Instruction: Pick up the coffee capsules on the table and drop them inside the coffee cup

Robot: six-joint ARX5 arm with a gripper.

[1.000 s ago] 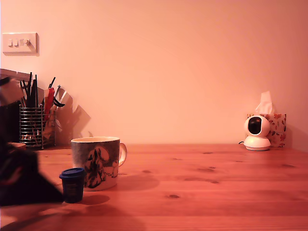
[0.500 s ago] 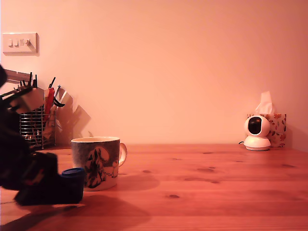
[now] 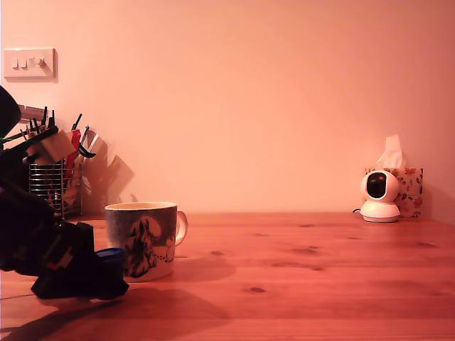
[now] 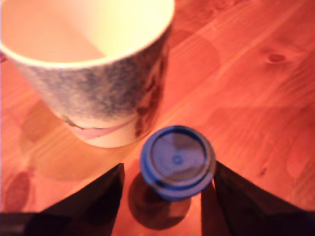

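Wooden table [image 4: 256,73]: blue capsule [image 4: 177,161] between spread jaws, beside mug [image 4: 93,73].

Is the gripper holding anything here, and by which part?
Nothing yet: the open gripper straddles the blue capsule, one finger touching its rim.

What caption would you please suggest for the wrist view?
Open claw straddling an upright blue coffee capsule beside the cream mug on the wooden table.

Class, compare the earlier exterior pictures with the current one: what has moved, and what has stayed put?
The gripper has moved in from the exterior view's left and now sits open around the blue capsule, one finger either side, not yet closed on it. The capsule, mug, utensil holder and small camera stayed where they were.
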